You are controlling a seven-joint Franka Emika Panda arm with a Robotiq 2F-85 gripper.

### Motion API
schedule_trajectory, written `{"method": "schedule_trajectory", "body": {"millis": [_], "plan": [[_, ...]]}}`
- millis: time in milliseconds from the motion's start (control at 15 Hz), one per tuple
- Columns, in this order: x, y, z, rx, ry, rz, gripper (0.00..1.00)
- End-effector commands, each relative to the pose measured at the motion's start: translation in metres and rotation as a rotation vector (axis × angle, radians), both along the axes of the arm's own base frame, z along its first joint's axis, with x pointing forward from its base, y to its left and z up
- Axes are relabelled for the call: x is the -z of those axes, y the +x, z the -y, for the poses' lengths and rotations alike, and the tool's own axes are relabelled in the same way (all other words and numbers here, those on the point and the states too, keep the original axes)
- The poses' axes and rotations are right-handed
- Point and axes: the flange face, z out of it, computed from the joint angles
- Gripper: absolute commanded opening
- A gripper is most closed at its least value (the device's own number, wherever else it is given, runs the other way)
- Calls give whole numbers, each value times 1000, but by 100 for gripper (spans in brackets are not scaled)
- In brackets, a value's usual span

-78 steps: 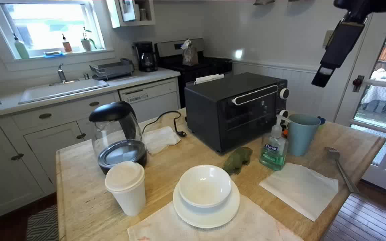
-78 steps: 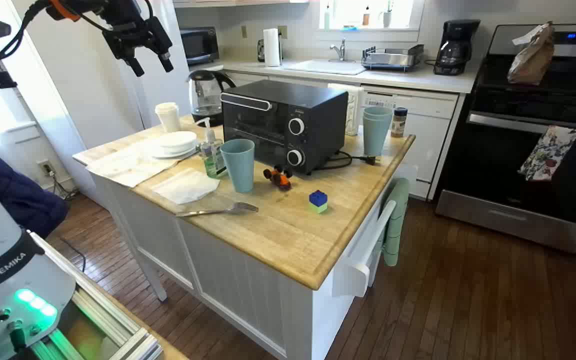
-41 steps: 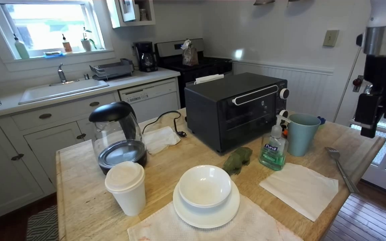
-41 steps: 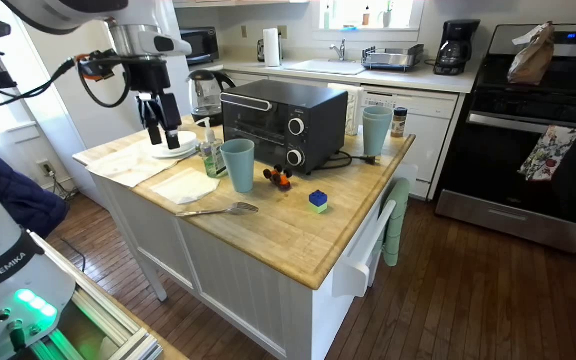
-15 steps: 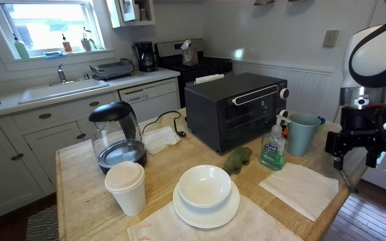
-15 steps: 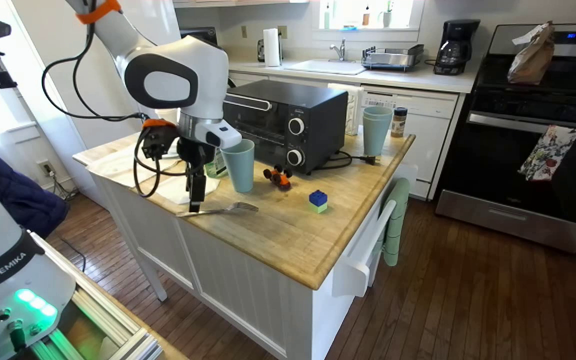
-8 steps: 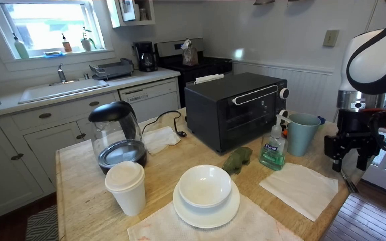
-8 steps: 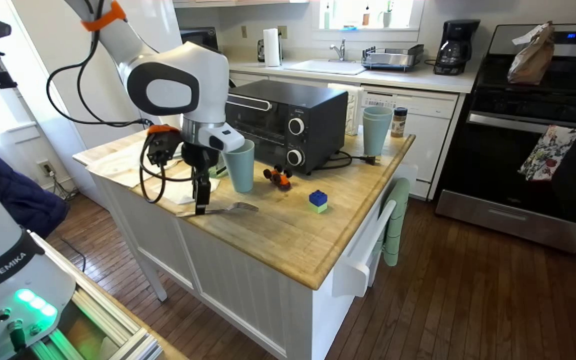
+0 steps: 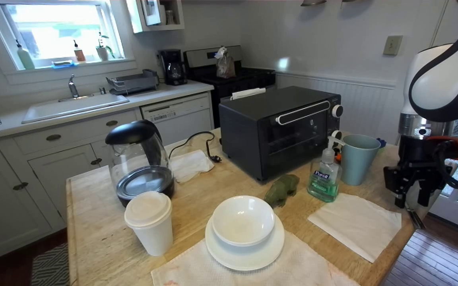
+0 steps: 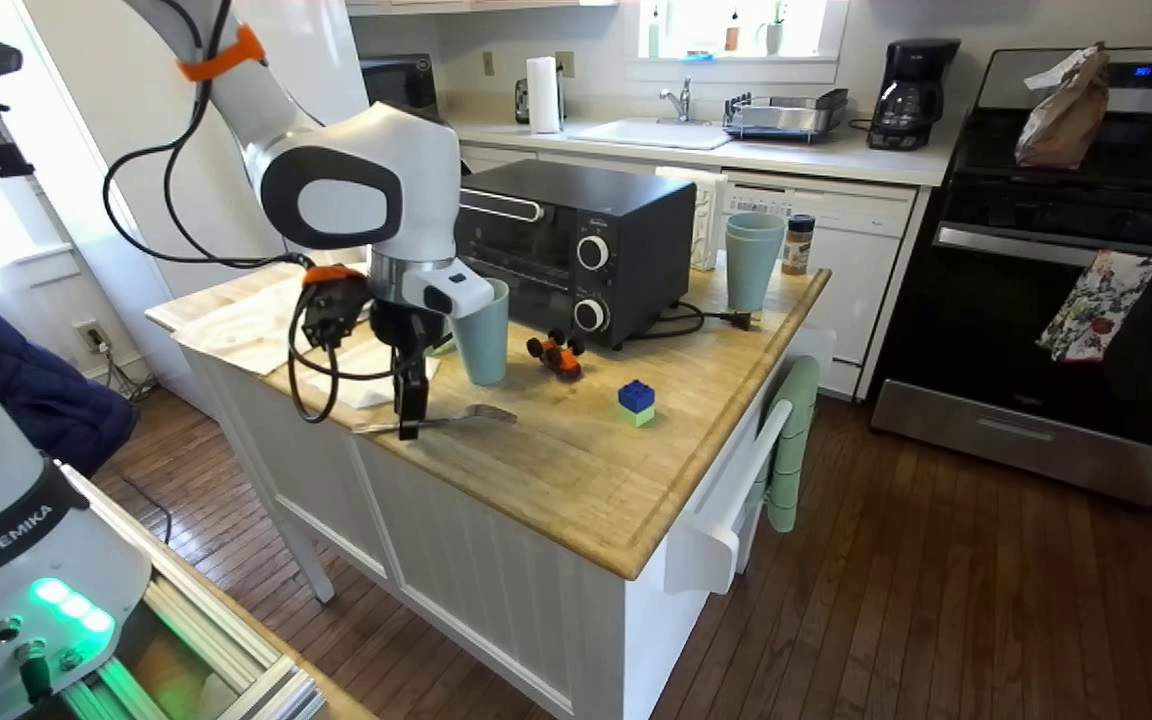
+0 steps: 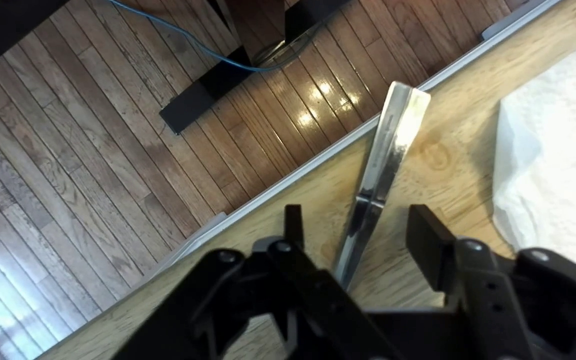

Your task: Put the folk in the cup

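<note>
Right at the pick-up, apparently, with gripper spread either side of the fork on the table, now needing a squeeze, then a lift to the cup!

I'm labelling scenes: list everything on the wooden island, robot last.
Toaster oven: one, black, on island.
Fork: one, silver, island edge.
Tumbler: one, teal, near oven.
Purell bottle: one, clear/green, beside tumbler.
Spice jar: one, brown, island corner.
Nested tumblers: two visible, teal, beside spice jar.
Toy car: one, orange, near oven.
Toy bricks: two, blue/green, near toy car.
Plate: one, white, on towel.
Towel: one, cream, under plate.
Bowl: one, white, on plate.
Animal figurine: one, green, beside bowl.
Glass kettle: one, clear/black, near oven.
Paper cup: one, white, beside kettle.
Napkins: two, white, by kettle, Purell bottle.
Cords: two, black, near oven.
Unclear item: one, white, behind oven.
Robot arm: one, white, over island.
Claw: one, black, open around fork.
</note>
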Motion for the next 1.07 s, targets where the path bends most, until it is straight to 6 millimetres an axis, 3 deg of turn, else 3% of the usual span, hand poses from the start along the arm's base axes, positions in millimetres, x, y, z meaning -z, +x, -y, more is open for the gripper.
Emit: {"method": "schedule_trajectory", "body": {"millis": [0,267,1000], "plan": [[7,1,5,2,-9,15,27],[7,-1,13,20,-13,18,1],[-4,0,21,25,0,26,3]]}}
